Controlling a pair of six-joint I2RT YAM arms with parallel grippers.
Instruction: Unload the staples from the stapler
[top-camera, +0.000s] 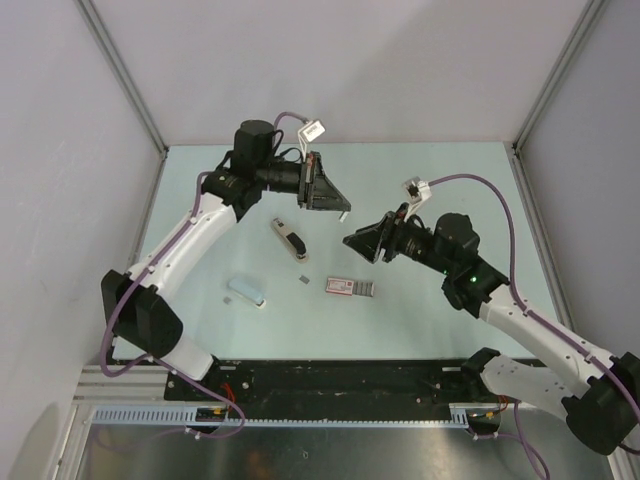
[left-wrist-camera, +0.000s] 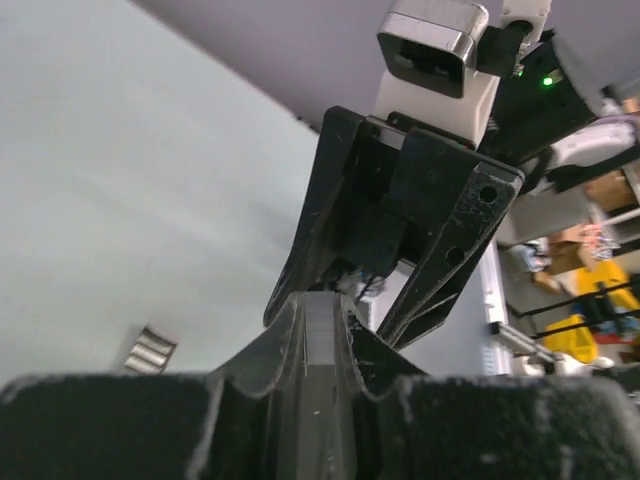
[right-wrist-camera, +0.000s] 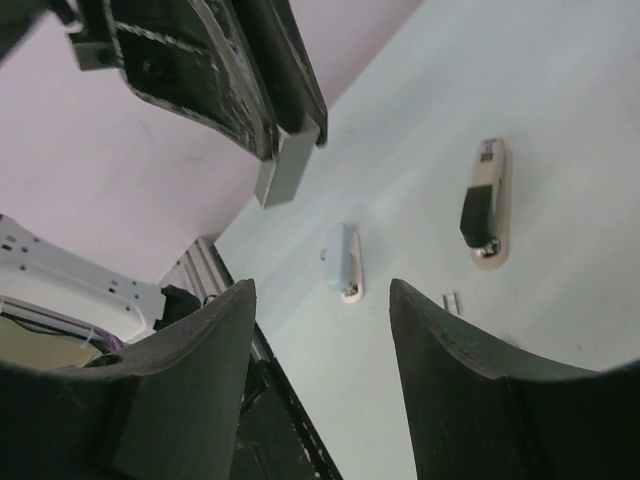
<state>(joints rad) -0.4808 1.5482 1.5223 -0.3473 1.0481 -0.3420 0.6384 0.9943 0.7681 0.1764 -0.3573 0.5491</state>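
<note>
**A:** What lies on the left side of the surface (top-camera: 450, 180)?

**B:** A small pale blue object (top-camera: 247, 292), flat and alone. To its right lies the stapler (top-camera: 290, 240), beige with a black part on top, pointing away from the arm bases. A tiny grey bit (top-camera: 304, 281) lies just beside its near end.

**A:** And the left claw (top-camera: 343, 208)?

**B:** It is raised above the surface, beyond and to the right of the stapler. Its fingers are clamped on a short grey bar (right-wrist-camera: 285, 170) that sticks out past the fingertips. The bar looks like a strip of staples, but this cannot be confirmed.

**A:** What is in the middle?

**B:** A red and white packet (top-camera: 340, 286) lies flat, with loose strips of staples (top-camera: 366, 290) touching its right end. Both are well apart from the stapler.

**A:** And on the right?

**B:** The right claw (top-camera: 350, 240) has its fingers apart and holds nothing. It points at the left claw, tip near tip. In the left wrist view it fills the space just beyond the bar and hides the surface behind it. The stapler lies below and left of both claws, touched by neither.
</note>
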